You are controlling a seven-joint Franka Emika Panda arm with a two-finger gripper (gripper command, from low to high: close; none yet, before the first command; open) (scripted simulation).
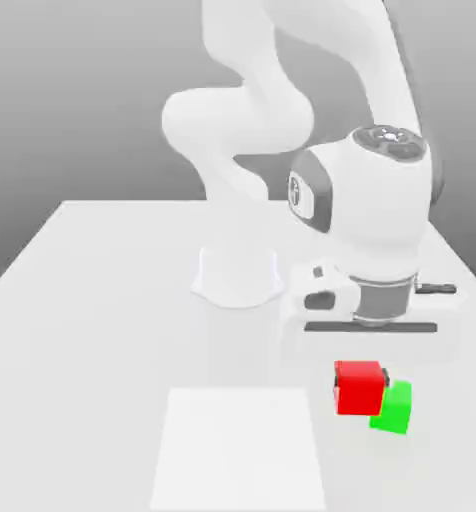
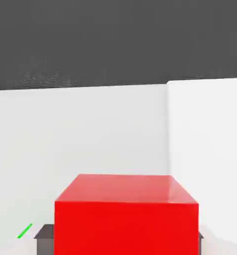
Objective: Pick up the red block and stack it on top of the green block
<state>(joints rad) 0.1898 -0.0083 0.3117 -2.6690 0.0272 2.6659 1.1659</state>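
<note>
- The gripper [image 1: 361,388] was clamped on the red block [image 1: 358,388], which sat between its dark fingers [image 1: 384,378] directly below the hand
- Step in hand: carrying the block; judged past pick-up, not yet stacked
- The green block [image 1: 393,407] lay just beside and lower, toward the exterior view's right
- Next move: centre above green, lower squarely
- Both cubes: smooth, unmarked, sharp-edged

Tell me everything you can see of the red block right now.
The red block is a small, smooth, unmarked bright red cube with a slightly glossy top. It sits upright between the fingers of the gripper, directly under the hand. In the exterior view the green block overlaps its lower right edge; contact between them is unclear.
</note>
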